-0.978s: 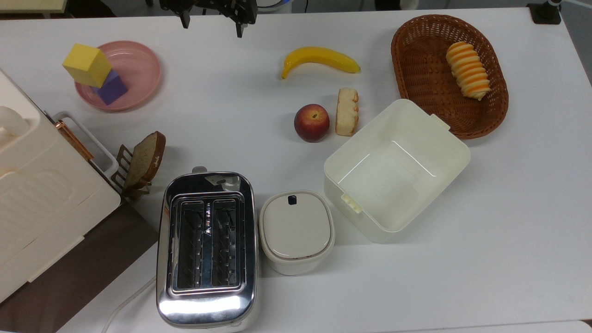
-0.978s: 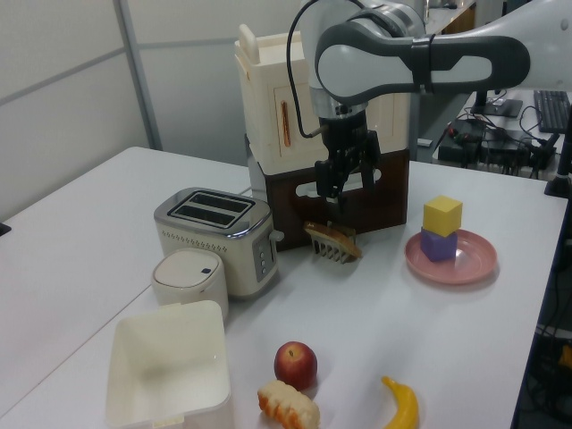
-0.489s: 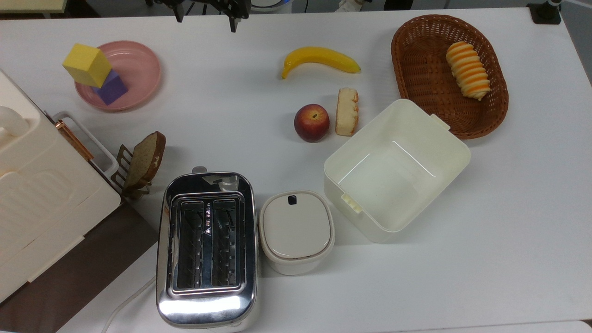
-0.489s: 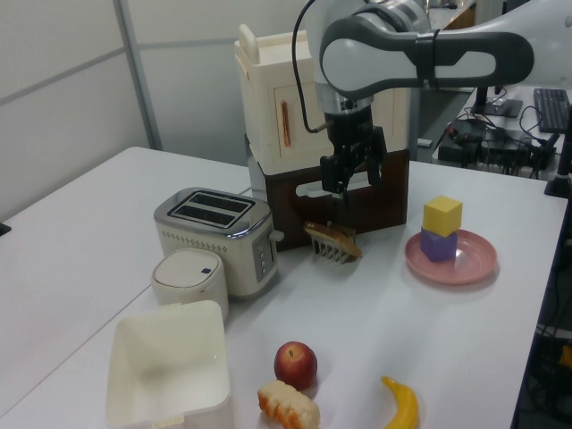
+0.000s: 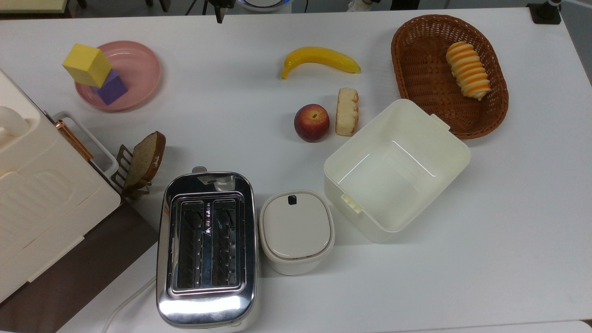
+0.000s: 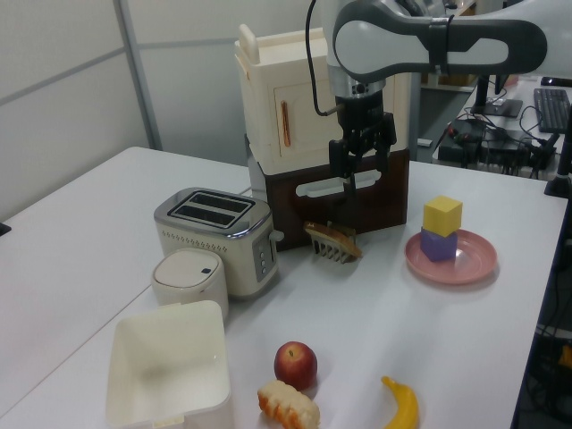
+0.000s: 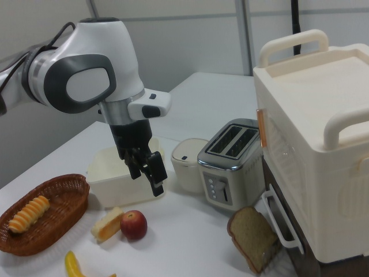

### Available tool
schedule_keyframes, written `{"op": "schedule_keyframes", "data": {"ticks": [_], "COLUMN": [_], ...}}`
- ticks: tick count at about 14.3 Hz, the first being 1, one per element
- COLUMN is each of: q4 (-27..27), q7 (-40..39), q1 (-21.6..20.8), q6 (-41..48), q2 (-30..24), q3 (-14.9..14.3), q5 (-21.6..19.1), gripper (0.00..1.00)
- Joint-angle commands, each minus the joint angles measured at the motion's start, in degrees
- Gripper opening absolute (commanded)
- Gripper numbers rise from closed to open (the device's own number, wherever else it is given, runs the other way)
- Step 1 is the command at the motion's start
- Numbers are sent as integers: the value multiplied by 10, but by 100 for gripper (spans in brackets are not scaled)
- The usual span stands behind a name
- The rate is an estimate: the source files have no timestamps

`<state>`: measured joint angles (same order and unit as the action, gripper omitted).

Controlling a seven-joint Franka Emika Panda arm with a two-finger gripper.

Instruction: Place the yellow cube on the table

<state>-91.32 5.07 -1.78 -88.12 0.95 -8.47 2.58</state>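
The yellow cube (image 5: pixel 87 64) (image 6: pixel 442 215) sits tilted on top of a purple cube (image 5: pixel 112 89) (image 6: pixel 437 244), which rests in a round pink plate (image 5: pixel 138 64) (image 6: pixel 469 261) at the top view's upper left. The white table (image 5: pixel 231 92) (image 6: pixel 393 304) carries everything. My gripper (image 6: pixel 365 177) (image 7: pixel 150 180) hangs open and empty high above the table, well to the left view's left of the cubes and above the bread rack. One fingertip (image 5: pixel 218 16) shows at the top view's top edge.
A banana (image 5: pixel 319 58), a peach (image 5: pixel 311 122) and a bread piece (image 5: pixel 347 112) lie mid-table. A wicker basket (image 5: pixel 416 69) holds a striped roll. A white bin (image 5: pixel 458 152), lidded pot (image 5: pixel 296 231), toaster (image 5: pixel 206 245), toast rack (image 5: pixel 143 162) and tall cream cabinet (image 5: pixel 41 194) stand nearby.
My gripper has risen and moved toward the top view's top edge, and toward the left view's right, nearer the cubes. It stays open. Nothing on the table has moved.
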Motion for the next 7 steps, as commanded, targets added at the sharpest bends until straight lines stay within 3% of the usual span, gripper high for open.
{"op": "schedule_keyframes", "data": {"ticks": [1,7], "q4": [6,0], "q7": [-4,-3], "q1": [-5,-9], "q6": [23,21], "q2": [-6,-1], "q3": [-3,-1], "q5": [1,3], "gripper": [100,100]}}
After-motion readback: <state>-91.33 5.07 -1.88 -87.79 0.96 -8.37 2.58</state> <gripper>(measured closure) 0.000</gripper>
